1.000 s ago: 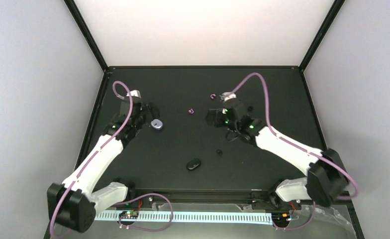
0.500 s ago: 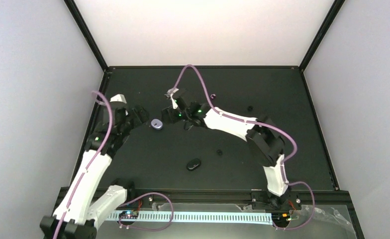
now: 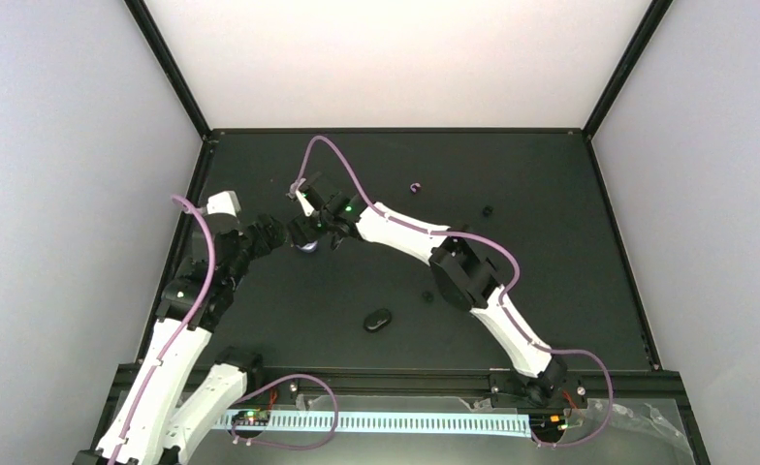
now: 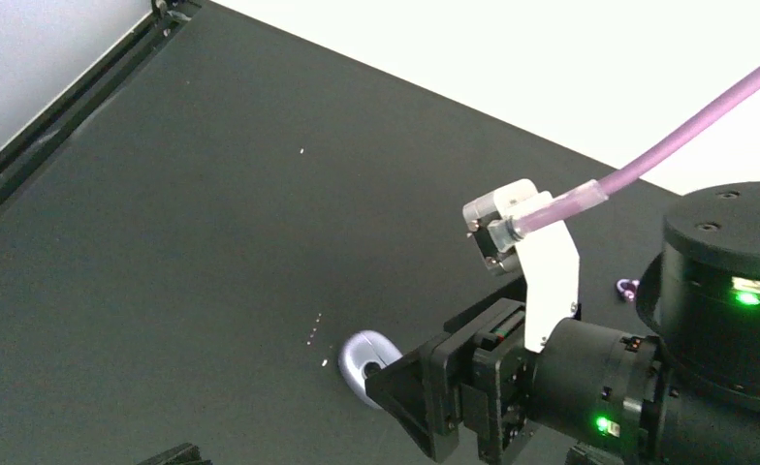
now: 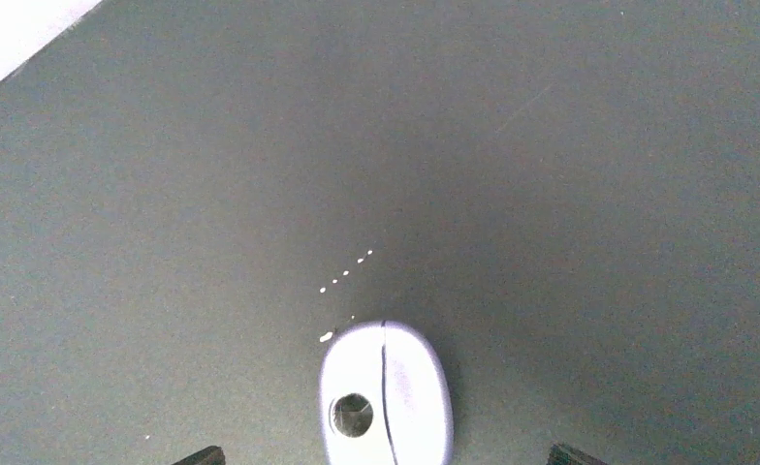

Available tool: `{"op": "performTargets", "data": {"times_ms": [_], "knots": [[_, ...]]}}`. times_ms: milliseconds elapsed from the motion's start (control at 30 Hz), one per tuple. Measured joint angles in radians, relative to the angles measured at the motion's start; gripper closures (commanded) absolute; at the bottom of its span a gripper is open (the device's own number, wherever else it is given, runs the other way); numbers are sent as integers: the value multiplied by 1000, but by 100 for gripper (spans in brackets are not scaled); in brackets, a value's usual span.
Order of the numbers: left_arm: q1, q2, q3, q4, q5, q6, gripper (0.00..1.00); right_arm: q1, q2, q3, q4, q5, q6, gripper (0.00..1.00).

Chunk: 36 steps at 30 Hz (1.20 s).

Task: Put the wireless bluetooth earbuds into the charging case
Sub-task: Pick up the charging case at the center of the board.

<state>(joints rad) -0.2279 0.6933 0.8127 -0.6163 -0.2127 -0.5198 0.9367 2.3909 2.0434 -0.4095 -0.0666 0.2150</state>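
A lavender oval charging case [image 3: 305, 245], shut, lies at the left middle of the black table. My right gripper [image 3: 310, 232] is open and hovers over it; in the right wrist view the case [image 5: 395, 387] lies between the two spread fingertips, untouched. My left gripper [image 3: 271, 232] is open just left of the case, which also shows in the left wrist view [image 4: 362, 354]. A pinkish-purple earbud [image 3: 415, 186] lies at the back and shows in the left wrist view [image 4: 628, 287]. Small black earbuds lie at the right [image 3: 488, 209] and middle [image 3: 427, 295]. The second pinkish bud is hidden.
A black oval case [image 3: 378, 319] lies near the front middle. The right arm's forearm [image 3: 405, 228] stretches across the table's middle. The right gripper's fingers [image 4: 425, 402] fill the lower right of the left wrist view. The black frame rail [image 3: 187, 223] runs along the table's left edge.
My right arm has swung left across the table from the middle to over the lavender case. My left gripper has drawn back a little to the left.
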Motion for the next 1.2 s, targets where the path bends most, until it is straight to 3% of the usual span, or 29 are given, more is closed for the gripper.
{"op": "performTargets", "data": {"times_ms": [267,867,1200], "knots": [[-3,-13,-18,9,-27,12,1,0,100,135,-74,3,-8,18],[-3,-13,-51,47,-28,13,1,6,195,209,-113,10,-28,28],[-3,-21,-56,49,-28,13,1,32,196,207,-121,50,-58,41]]}}
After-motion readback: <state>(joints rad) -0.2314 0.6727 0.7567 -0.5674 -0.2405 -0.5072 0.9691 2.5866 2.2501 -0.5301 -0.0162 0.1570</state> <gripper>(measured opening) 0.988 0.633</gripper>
